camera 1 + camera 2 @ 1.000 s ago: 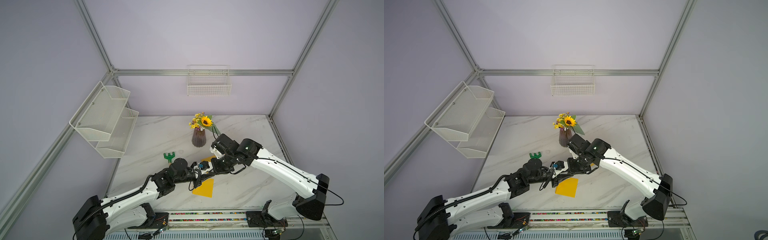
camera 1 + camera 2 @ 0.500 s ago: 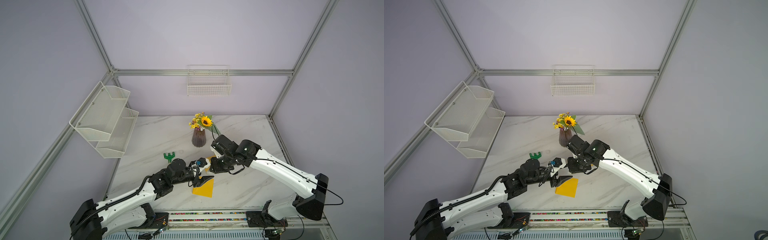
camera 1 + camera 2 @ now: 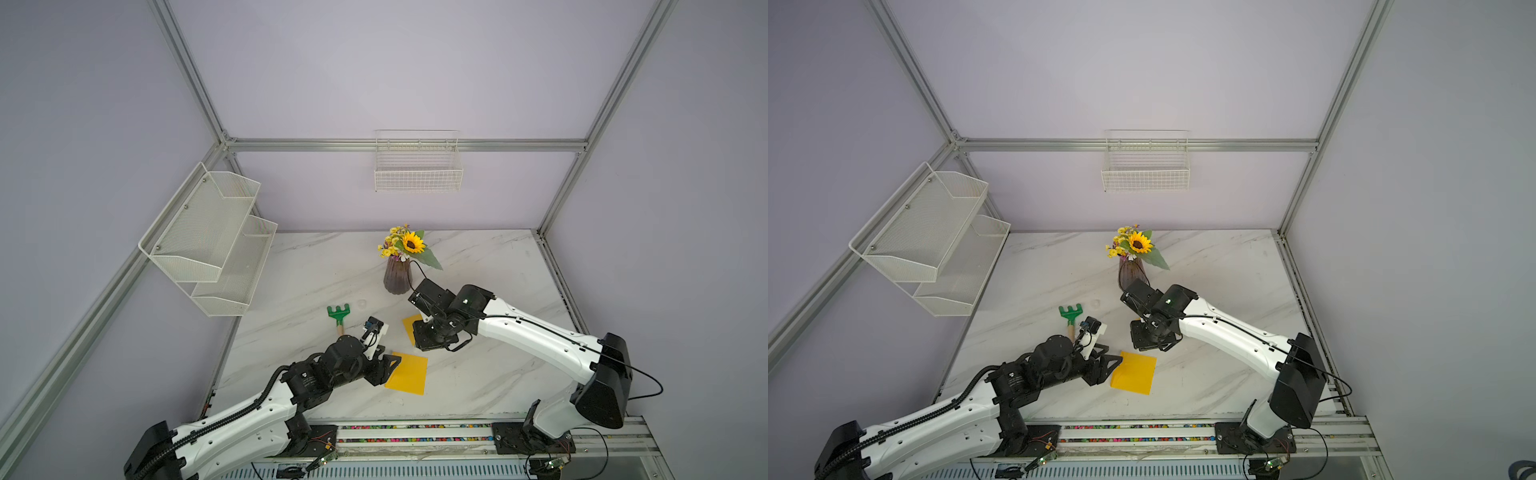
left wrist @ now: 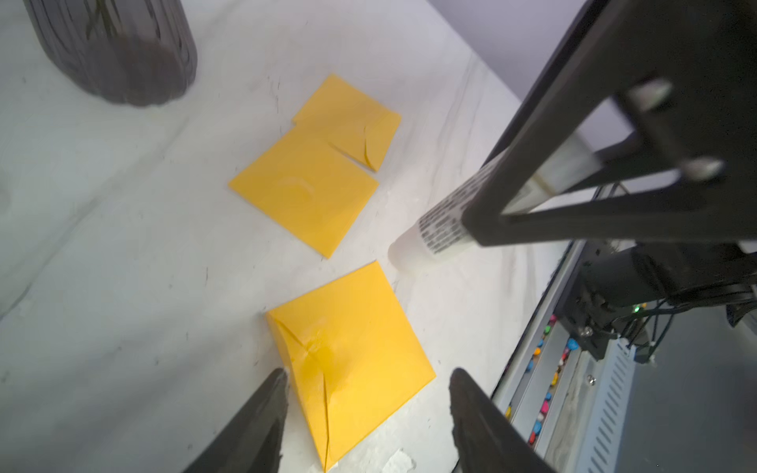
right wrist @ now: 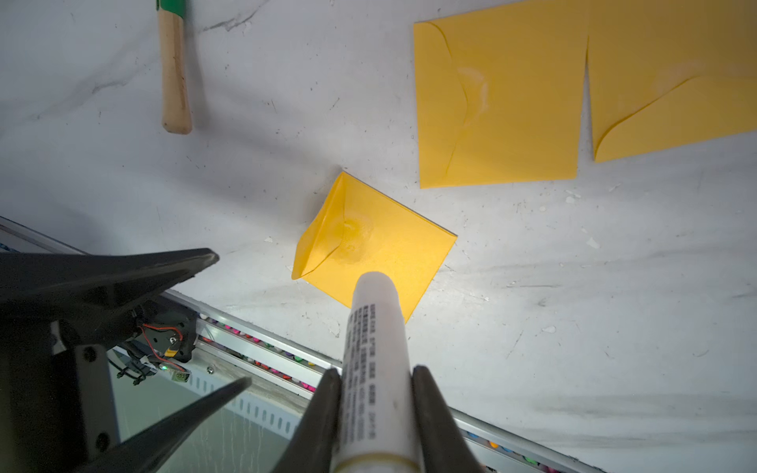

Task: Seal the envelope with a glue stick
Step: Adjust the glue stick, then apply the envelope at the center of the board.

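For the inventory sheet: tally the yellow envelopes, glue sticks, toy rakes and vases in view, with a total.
yellow envelopes: 3
glue stick: 1
green toy rake: 1
vase of flowers: 1
Total: 6

The only print I find is on my glue stick (image 5: pixel 375 368): rows of small dark characters along the label, too blurred to read.

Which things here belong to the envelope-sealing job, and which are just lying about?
Job: white plastic glue stick in right gripper; three yellow paper envelopes.
Lying about: green wooden-handled toy rake; dark ribbed vase of flowers; white wire basket; white mesh shelves.
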Tool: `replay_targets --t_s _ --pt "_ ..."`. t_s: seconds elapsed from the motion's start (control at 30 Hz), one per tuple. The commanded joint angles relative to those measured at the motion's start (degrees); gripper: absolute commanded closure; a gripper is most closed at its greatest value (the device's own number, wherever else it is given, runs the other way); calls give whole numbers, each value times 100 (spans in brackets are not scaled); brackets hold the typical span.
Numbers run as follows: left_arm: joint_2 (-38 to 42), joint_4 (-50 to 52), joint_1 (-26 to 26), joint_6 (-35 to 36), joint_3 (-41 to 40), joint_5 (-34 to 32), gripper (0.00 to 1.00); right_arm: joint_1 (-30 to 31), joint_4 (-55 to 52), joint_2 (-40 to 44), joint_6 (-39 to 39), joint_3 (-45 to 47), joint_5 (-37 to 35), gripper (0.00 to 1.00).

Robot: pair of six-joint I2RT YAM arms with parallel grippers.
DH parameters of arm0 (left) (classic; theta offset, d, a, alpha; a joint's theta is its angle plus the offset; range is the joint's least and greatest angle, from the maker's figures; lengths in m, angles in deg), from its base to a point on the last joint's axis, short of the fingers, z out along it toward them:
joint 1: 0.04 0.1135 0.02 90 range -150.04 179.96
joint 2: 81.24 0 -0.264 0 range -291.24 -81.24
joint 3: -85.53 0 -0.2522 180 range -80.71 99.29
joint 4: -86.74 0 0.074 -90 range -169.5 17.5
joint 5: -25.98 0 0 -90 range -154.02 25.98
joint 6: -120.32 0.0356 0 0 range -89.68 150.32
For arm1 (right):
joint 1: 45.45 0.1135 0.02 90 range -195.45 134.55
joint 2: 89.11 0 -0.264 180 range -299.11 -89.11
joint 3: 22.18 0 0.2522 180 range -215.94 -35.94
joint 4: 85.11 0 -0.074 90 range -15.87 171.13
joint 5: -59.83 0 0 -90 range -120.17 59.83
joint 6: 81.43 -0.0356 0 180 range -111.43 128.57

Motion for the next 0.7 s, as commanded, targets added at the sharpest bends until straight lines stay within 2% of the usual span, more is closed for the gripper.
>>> replay_targets --t_s 0.0,0.2,0.37,0.67 --pt "-322 162 -135 -750 -74 104 43 74 350 -93 60 108 -4 100" --pt "-1421 253 -618 -742 133 -84 50 154 489 -282 34 214 56 100" --pt "-2134 478 -759 -801 385 -481 58 190 518 -349 16 248 80 100" --pt "-2361 535 -789 -891 407 -630 75 217 481 -409 17 295 50 100"
